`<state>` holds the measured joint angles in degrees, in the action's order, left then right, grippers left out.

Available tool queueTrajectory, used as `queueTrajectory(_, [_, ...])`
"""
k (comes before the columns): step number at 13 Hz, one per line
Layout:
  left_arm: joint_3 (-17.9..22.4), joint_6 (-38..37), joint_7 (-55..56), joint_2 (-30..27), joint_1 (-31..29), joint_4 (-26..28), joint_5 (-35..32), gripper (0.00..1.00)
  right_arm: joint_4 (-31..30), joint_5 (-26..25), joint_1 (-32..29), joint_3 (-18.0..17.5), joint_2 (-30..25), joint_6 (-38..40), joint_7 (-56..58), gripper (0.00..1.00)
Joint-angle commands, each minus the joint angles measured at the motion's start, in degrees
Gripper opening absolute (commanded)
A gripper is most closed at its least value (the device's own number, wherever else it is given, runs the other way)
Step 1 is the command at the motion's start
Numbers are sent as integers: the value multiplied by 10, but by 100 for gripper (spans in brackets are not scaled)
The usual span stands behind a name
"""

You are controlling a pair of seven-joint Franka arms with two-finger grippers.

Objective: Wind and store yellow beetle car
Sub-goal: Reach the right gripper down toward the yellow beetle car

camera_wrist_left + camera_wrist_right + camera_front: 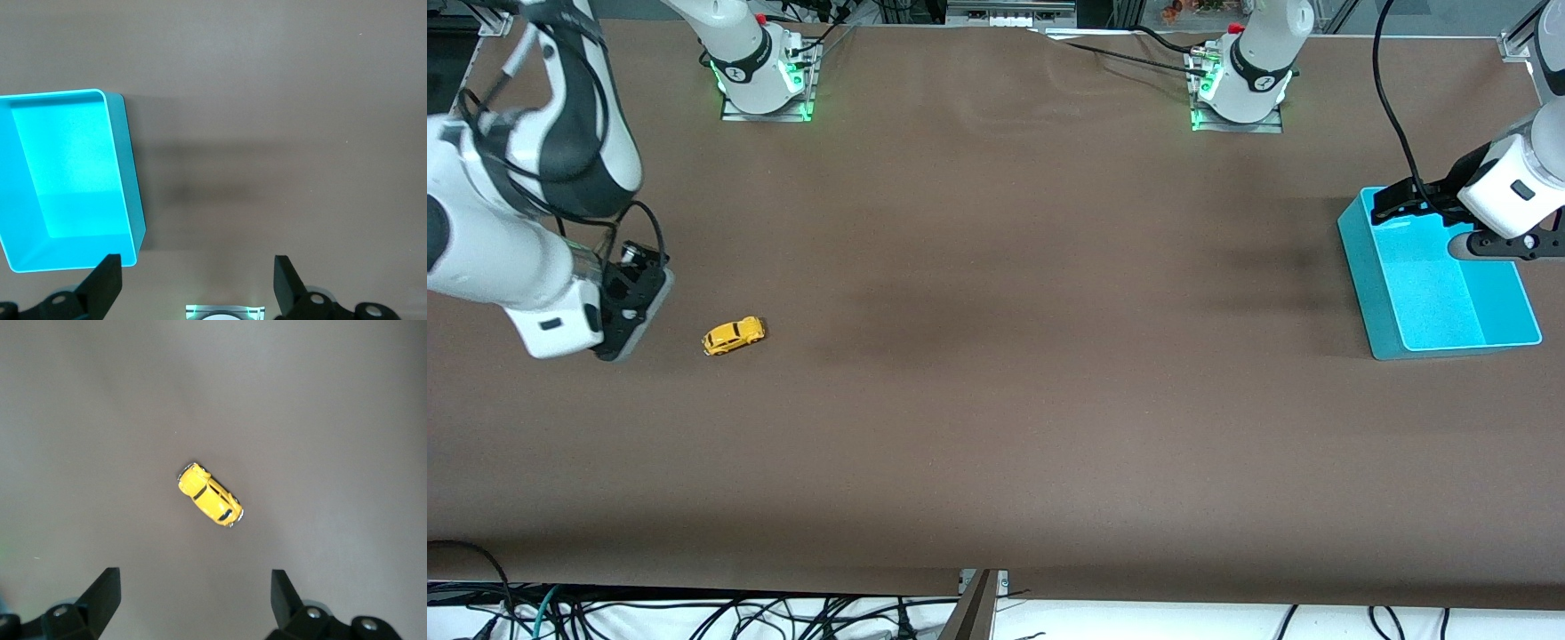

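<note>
We locate the yellow beetle car (734,336) resting on its wheels on the brown table (996,356), toward the right arm's end. It lies well below the right gripper (618,342), not touching it. In the right wrist view we see the car (209,495) from above, sitting diagonally ahead of the gripper (193,597) and roughly centred between the two fingertips (103,587). The jaws stand wide apart, and nothing sits between them. The car is free on the table surface, with bare brown mat all around it.

We find the left gripper (1409,200) at the left arm's end of the table, up over the rim of the teal bin (1383,293). In the left wrist view its fingers (107,277) are likewise spread fully apart and hold nothing. From this gripper (197,280), the bin (127,167) lies below and off to one side, its corner close under one fingertip. The bin's interior shows only its own pale floor and walls. The bin and the car sit well apart, at the two ends of the table.
</note>
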<state>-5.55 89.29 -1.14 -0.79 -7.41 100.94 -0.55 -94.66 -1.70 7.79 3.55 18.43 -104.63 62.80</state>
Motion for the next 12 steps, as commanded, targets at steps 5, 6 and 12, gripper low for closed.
queueTrajectory(5, [-4, -10, 2, 3, -3, -7, -12, 100, -195, 1, -4, 1, -18, -241, 237, 99])
queueTrajectory(6, [-4, -10, 2, 3, -3, -7, -12, 100, -217, 1, -4, 1, -16, -279, 268, 99])
queueTrajectory(12, [-4, -9, 3, 3, -3, -7, -13, 100, -250, 3, -14, 1, 36, -398, 386, 99])
